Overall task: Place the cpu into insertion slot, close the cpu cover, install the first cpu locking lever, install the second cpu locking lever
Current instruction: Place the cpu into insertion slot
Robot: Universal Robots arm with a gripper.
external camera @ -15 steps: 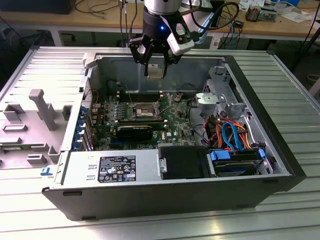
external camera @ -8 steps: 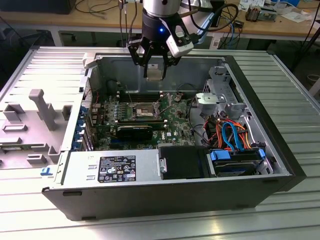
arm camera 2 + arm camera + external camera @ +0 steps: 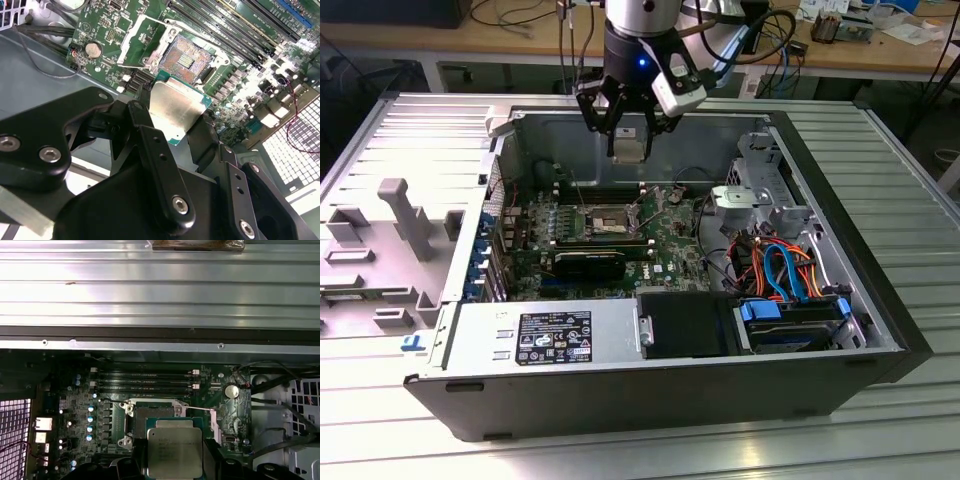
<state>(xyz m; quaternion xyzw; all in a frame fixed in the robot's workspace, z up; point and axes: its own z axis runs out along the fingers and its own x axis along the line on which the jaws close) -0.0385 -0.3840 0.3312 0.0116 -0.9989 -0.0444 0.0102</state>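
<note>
My gripper (image 3: 629, 140) hangs above the open computer case, shut on the cpu (image 3: 630, 148), a small square chip with a silver-grey top. In the second wrist view the black fingers (image 3: 142, 117) pinch the cpu (image 3: 175, 107) by two opposite edges. It hovers just off the insertion slot (image 3: 184, 59), whose dark centre lies bare. The cpu cover (image 3: 129, 42) is swung open beside the slot. In the first wrist view the cpu (image 3: 174, 452) overlaps one edge of the insertion slot (image 3: 150, 415). From the exterior view the slot (image 3: 610, 222) lies on the motherboard, below and in front of the gripper.
Long memory slots (image 3: 145, 382) run beside the socket. A black card (image 3: 590, 265) lies in front of it. The power supply (image 3: 545, 338) sits along the case front. Blue and orange cables (image 3: 785, 270) and a drive cage (image 3: 760, 190) fill the exterior view's right. A grey plastic shroud (image 3: 390, 235) lies outside.
</note>
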